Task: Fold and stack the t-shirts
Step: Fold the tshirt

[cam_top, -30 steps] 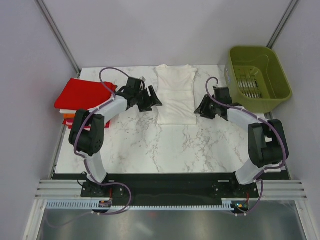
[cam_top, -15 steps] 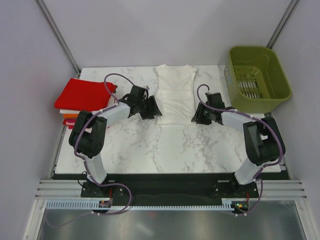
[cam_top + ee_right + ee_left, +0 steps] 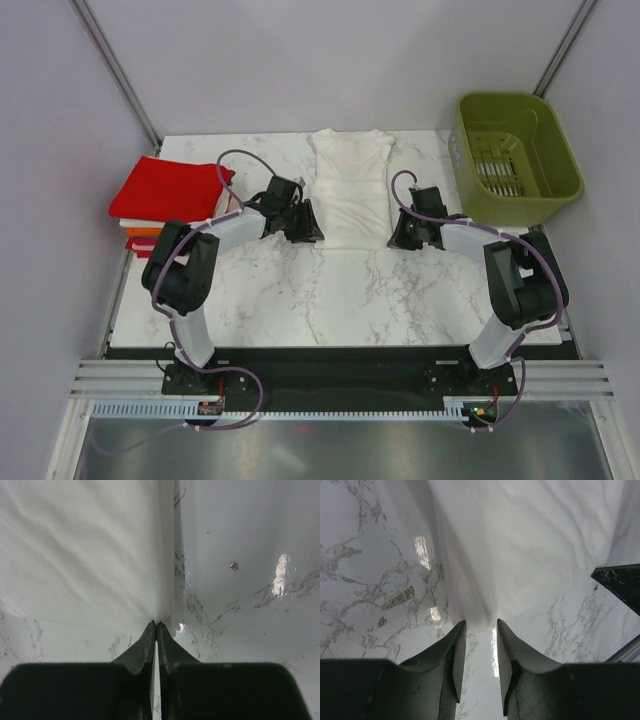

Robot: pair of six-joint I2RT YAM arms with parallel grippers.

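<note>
A large plain white t-shirt (image 3: pixel 350 185) lies flat at the back middle of the marble table. My left gripper (image 3: pixel 309 233) is at its near left hem corner. In the left wrist view its jaws (image 3: pixel 479 626) stand open, with the shirt corner (image 3: pixel 520 555) reaching just between the tips. My right gripper (image 3: pixel 396 239) is at the near right hem corner. In the right wrist view its jaws (image 3: pixel 157 624) are shut on the corner of the white cloth (image 3: pixel 80 555). A stack of folded t-shirts, red on top (image 3: pixel 168 188), lies at the left edge.
An olive-green plastic basket (image 3: pixel 517 155) stands at the back right, off the table's corner. White, orange and pink-red layers (image 3: pixel 138 238) show under the red shirt. Bare marble (image 3: pixel 330 295) lies between the shirt and the arm bases. Grey walls close in the back and sides.
Both grippers have moved toward the near edge along the shirt's sides to its hem corners. The shirt itself has not visibly moved.
</note>
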